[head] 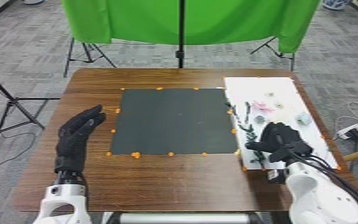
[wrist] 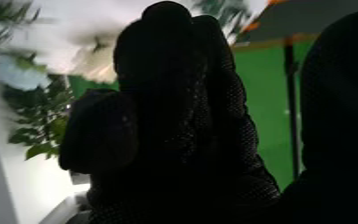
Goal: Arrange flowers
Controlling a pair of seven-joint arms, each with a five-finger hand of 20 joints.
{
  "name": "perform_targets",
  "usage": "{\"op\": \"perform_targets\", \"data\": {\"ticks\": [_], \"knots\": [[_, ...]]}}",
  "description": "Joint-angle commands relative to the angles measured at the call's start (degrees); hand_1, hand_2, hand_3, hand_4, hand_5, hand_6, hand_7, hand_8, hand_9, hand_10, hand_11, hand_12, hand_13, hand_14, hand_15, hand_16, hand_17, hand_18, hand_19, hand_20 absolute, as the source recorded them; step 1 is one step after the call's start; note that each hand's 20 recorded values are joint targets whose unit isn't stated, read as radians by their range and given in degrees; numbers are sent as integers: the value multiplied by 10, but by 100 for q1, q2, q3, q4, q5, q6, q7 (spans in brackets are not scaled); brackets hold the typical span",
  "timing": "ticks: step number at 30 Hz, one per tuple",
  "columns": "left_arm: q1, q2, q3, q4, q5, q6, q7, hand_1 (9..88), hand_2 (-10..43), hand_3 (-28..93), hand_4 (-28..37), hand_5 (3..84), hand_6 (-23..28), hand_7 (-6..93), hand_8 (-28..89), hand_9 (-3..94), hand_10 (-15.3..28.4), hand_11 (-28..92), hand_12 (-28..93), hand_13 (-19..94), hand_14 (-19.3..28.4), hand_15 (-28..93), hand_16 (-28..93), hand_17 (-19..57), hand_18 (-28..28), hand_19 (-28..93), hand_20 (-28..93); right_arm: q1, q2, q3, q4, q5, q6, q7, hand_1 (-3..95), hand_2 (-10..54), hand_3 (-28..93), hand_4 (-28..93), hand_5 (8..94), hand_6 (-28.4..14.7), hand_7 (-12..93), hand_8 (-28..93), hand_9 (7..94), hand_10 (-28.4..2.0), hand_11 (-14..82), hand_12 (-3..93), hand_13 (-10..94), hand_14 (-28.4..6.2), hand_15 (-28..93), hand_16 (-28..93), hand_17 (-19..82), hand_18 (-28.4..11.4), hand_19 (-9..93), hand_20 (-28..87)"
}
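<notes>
In the head view, my right hand (head: 280, 140) is over the near part of the white sheet (head: 246, 90), its fingers pointing away from me. Pink flowers (head: 262, 107), a pale blue flower (head: 303, 118) and a long green stem (head: 246, 122) lie on that sheet beyond and beside it. My left hand (head: 78, 132) stays left of the dark square mat (head: 171, 120), fingers straight. In the right wrist view my right hand (wrist: 180, 125) has its fingers loosely curled; a white flower (wrist: 95, 60), a pale blue bloom (wrist: 23, 75) and green leaves (wrist: 33, 120) are behind it.
Orange tabs (head: 136, 155) dot the mat's edges. The brown table (head: 180, 185) reaches toward me in front of it. Past the far edge hangs a green cloth (head: 140, 22) on a stand, and a black tripod (head: 14, 100) stands to the left.
</notes>
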Motion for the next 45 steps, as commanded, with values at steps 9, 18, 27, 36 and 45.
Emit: {"op": "perform_targets", "data": {"ticks": [9, 18, 27, 36, 45], "knots": [[168, -2, -71, -23, -16, -32, -181, 323, -80, 638, -164, 499, 26, 182, -65, 471, 121, 213, 163, 336, 156, 246, 33, 14, 134, 73, 223, 245, 59, -789, 469, -178, 230, 112, 828, -95, -148, 243, 818, -39, 164, 170, 890, -132, 201, 323, 937, -25, 499, 298, 694, -55, 892, 411], [187, -2, -87, -36, -75, -55, -202, 325, -78, 635, -164, 499, 28, 179, -64, 467, 123, 212, 163, 333, 157, 243, 33, 14, 135, 72, 219, 25, -96, -442, 401, 413, 1154, 65, 937, -95, -255, 461, 824, -39, 200, 243, 916, -97, 204, 451, 937, -11, 537, 265, 730, -37, 865, 427], [143, 94, -121, 36, -182, -61, -164, 327, -75, 632, -164, 499, 28, 178, -63, 468, 123, 213, 162, 334, 157, 244, 33, 13, 136, 72, 218, 356, -176, -194, -153, 1316, 1932, -243, 939, -95, -273, 520, 822, -40, 226, 247, 909, -96, 270, 430, 937, -5, 577, 240, 753, -32, 863, 444], [53, 590, -435, 462, -572, 596, 50, 295, -57, 637, -186, 493, 29, 166, -65, 453, 125, 181, 150, 312, 148, 194, 27, 22, 129, 53, 205, 3051, -750, -2229, 443, 2049, 1958, -671, 936, -95, -269, 526, 820, -40, 236, 241, 906, -97, 284, 419, 937, -4, 582, 234, 755, -31, 862, 447], [-50, 659, -378, 731, -641, 616, 18, 265, -50, 650, -224, 446, 19, 116, -58, 429, 121, 144, 146, 303, 147, 165, 38, 20, 127, 45, 202, 4910, -1837, -3852, 1586, 2435, 1821, -790, 936, -95, -278, 537, 818, -40, 245, 236, 907, -98, 288, 415, 937, -3, 585, 231, 757, -31, 863, 449]]}}
